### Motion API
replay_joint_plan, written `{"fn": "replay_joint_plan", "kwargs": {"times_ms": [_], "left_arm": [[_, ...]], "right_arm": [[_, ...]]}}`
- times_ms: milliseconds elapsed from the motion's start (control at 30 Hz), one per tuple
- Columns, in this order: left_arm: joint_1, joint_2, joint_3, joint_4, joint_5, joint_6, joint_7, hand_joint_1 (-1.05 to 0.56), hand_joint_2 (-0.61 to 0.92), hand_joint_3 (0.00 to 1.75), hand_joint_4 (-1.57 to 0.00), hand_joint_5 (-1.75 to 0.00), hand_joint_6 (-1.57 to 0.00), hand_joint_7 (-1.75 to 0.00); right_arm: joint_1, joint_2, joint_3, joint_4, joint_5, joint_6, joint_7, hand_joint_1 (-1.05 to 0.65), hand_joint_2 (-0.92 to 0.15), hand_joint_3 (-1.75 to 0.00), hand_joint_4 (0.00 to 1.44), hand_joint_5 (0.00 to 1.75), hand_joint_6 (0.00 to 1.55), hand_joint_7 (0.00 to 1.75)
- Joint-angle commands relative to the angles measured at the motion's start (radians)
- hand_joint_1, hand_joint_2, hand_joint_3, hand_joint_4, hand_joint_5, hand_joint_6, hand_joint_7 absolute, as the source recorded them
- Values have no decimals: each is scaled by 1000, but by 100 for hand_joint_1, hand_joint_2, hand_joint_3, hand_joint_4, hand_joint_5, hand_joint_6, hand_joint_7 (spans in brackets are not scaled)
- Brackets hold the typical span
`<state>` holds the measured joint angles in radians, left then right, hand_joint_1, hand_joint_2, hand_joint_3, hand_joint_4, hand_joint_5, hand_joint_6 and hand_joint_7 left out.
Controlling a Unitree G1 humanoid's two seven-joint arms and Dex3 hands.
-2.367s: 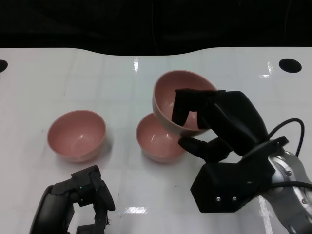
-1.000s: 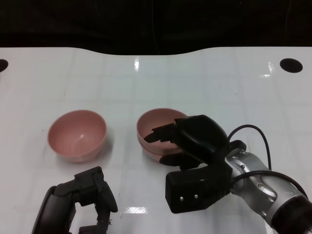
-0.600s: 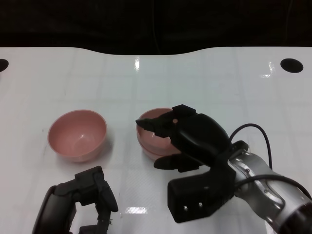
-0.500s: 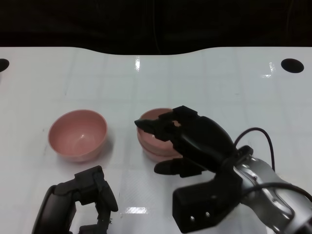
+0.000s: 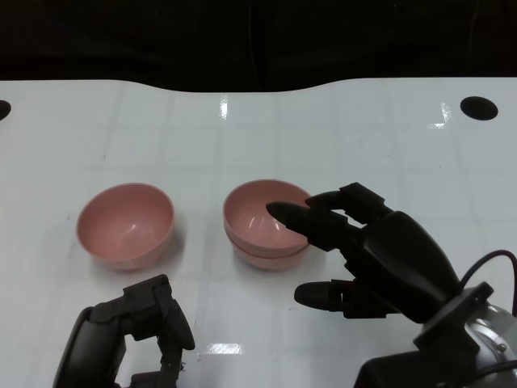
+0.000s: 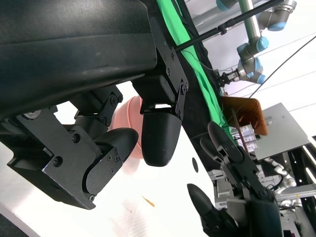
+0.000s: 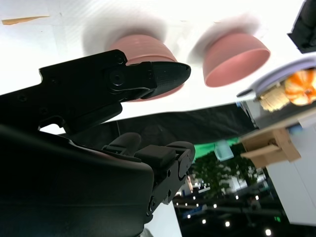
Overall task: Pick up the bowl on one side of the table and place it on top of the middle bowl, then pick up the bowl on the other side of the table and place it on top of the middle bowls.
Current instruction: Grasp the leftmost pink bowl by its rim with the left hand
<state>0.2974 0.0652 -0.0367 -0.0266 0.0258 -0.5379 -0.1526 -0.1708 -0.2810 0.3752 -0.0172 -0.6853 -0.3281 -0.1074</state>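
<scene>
The white bench (image 5: 339, 121) carries everything. The stack (image 5: 265, 223), two pink bowls nested one in the other, stands near its middle and serves as the landmark. The right hand (image 5: 367, 255) lies just right of the stack, nearer the robot, fingers spread and holding nothing; its fingertips (image 5: 284, 212) reach over the stack's near rim, and whether they touch it cannot be told. The left hand (image 5: 133, 331) sits well left of the stack and nearer the robot, fingers curled in with nothing in them. The single bowl (image 5: 125, 224) stands upright on the bench, left of the stack and apart from it.
</scene>
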Motion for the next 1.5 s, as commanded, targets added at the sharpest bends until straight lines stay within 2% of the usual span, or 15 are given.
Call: {"fn": "replay_joint_plan", "kwargs": {"times_ms": [33,333,400,467,533,567,667,767,867,1033,1167,1233,1300,1400,1500], "left_arm": [[1,7,11,-9,-26,17,2,-3,36,146,-88,-175,-82,-159],[7,12,13,-15,-48,20,-4,-2,38,145,-86,-175,-82,-157],[10,13,14,-20,-53,26,-4,-2,38,145,-86,-175,-82,-156],[12,15,18,-25,-55,28,-2,-2,38,144,-85,-174,-81,-156],[13,15,23,-26,-56,26,0,-3,38,144,-84,-175,-81,-155],[14,14,25,-27,-56,28,3,-3,38,143,-83,-174,-80,-154],[15,16,33,-30,-59,35,1,-4,39,140,-82,-170,-80,-148],[15,20,43,-34,-61,43,-1,-7,44,131,-79,-160,-79,-129],[20,18,47,-50,-69,61,-2,-6,49,121,-76,-146,-79,-109],[32,19,48,-112,-60,116,8,-5,59,96,-64,-129,-70,-76],[31,39,60,-149,21,128,27,-4,64,85,-55,-122,-66,-59],[30,55,72,-186,108,137,52,-15,78,50,-51,-110,-66,-39],[35,66,81,-233,174,159,67,-19,87,26,-47,-102,-66,-25],[33,95,100,-293,298,163,96,-25,91,10,-40,-94,-63,-13],[31,125,115,-353,439,213,112,-34,92,6,-32,-86,-57,-7]], "right_arm": [[69,-5,-50,-12,95,-92,-48,-56,-92,-17,29,80,54,14],[196,-13,-134,-1,256,-285,-53,-16,-91,-10,61,103,86,32],[221,-9,-153,9,291,-322,-51,-11,-67,-61,73,104,96,37],[246,-1,-174,28,343,-359,-45,-7,-51,-98,81,114,104,45],[270,4,-187,38,403,-371,-24,-5,-45,-113,82,124,104,58],[281,5,-191,45,438,-379,-7,-1,-41,-128,86,133,103,72],[294,13,-205,67,483,-394,19,3,-34,-149,89,151,97,100],[298,36,-210,77,515,-370,41,-4,-30,-154,94,170,91,131],[302,55,-219,89,533,-356,62,-6,-28,-157,96,174,88,144],[292,76,-232,114,519,-356,78,-9,-25,-161,98,175,85,152],[293,84,-236,111,515,-347,89,-9,-25,-161,98,175,84,154],[292,86,-236,112,516,-349,95,-8,-24,-162,99,175,84,155],[293,88,-237,111,510,-349,96,-7,-23,-164,100,175,84,155],[295,94,-238,104,500,-343,95,-8,-22,-165,100,175,84,156],[296,99,-239,98,492,-337,95,-9,-22,-165,100,175,84,156]]}}
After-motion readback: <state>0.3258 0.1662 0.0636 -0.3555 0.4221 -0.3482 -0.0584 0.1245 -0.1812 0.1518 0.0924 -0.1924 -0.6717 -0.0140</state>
